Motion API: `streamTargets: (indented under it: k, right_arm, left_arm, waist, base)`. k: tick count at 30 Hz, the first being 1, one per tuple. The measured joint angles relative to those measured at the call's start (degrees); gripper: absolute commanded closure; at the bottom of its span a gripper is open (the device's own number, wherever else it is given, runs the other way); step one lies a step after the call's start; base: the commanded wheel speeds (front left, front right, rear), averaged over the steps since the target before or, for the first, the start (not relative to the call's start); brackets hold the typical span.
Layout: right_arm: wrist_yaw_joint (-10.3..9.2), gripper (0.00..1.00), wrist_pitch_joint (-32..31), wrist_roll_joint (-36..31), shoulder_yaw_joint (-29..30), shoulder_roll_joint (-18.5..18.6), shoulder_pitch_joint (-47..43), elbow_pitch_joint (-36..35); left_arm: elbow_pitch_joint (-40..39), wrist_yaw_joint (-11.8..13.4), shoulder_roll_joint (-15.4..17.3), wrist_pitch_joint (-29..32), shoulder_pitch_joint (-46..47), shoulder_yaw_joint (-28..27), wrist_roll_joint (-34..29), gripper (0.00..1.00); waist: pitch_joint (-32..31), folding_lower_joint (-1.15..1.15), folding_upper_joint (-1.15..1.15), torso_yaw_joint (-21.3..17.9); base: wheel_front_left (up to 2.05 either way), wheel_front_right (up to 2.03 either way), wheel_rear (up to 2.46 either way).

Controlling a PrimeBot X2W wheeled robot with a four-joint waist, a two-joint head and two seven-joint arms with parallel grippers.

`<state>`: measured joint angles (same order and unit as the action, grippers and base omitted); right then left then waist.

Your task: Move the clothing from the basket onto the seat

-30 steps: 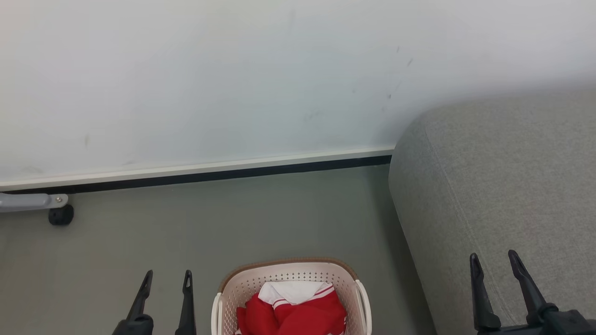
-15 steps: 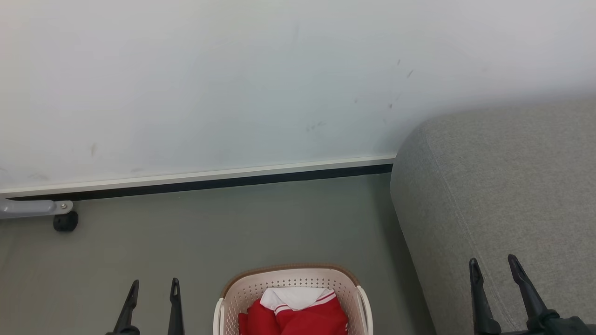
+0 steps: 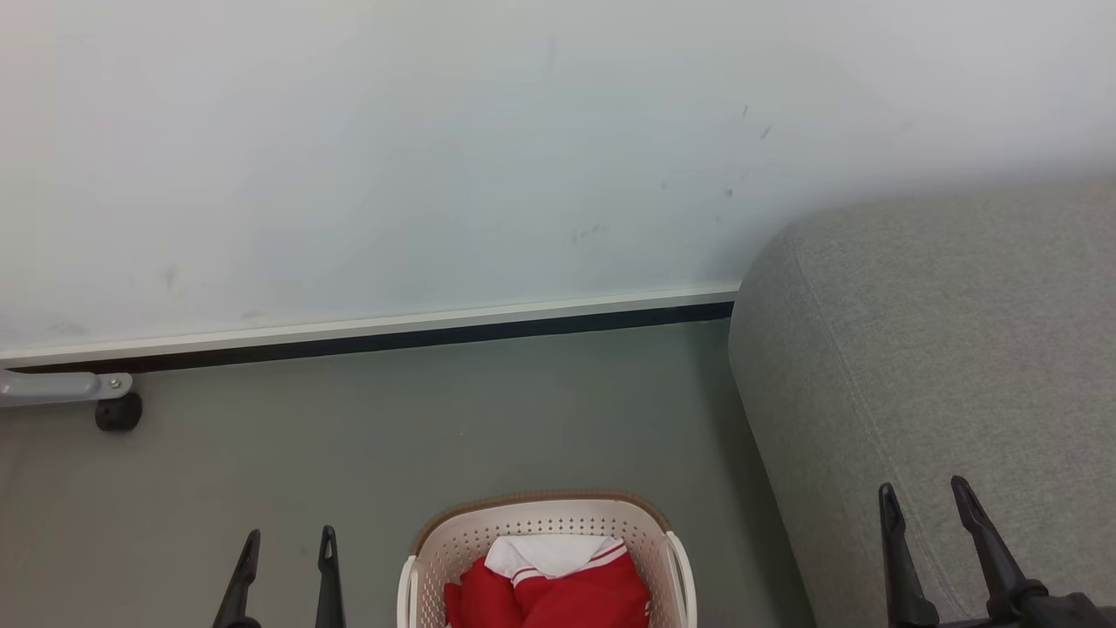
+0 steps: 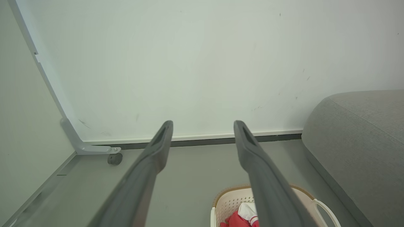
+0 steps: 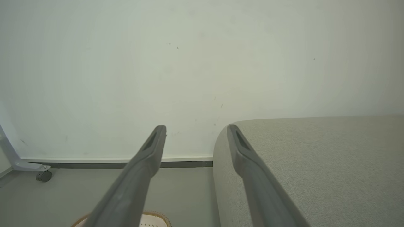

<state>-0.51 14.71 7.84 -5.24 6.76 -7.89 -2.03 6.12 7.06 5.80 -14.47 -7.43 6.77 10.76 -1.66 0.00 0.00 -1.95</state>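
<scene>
Light: bright, even, diffuse, cool-white. Shadows: faint and soft-edged, on the floor [image 3: 523,419] beside the seat [image 3: 942,349] and as a grey band on the wall [image 3: 436,174] just above it. Head view: sharp throughout, low contrast. Wrist views: wide-angle bowing of straight lines toward the edges, dimmer corners, close fingers [image 4: 148,170] slightly soft, background clear.

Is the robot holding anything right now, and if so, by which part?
Nothing is held. The left end effector and the right end effector are both open and empty, and the clothing lies in the basket.
</scene>
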Motion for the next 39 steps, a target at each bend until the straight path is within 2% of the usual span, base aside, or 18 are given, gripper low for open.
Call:
streamTargets:
  k: [14,22,39]
  right_arm:
    - [0.10,0.00,0.0,0.0,-0.4,0.1,0.0,-0.5]
    - [0.36,0.00,0.0,0.0,-0.8,0.0,1.9,-1.9]
    - [1.54,0.00,-1.3,-0.3,-3.2,-0.2,10.1,-2.3]
  left_arm:
    - [-0.1,0.0,0.1,0.0,-0.4,1.1,-0.9,0.00]
    - [1.0,-1.6,0.4,1.0,2.6,4.7,-3.1,0.00]
    - [17.6,-5.6,-0.8,9.5,14.0,15.1,-10.1,0.00]
  waist:
    - [1.4,0.00,0.00,-0.5]
    - [5.2,0.00,0.00,-1.0]
    - [16.8,0.01,0.01,-4.7]
  base:
    - [0.00,0.00,0.00]
    - [0.00,0.00,0.00]
    - [0.00,0.00,0.00]
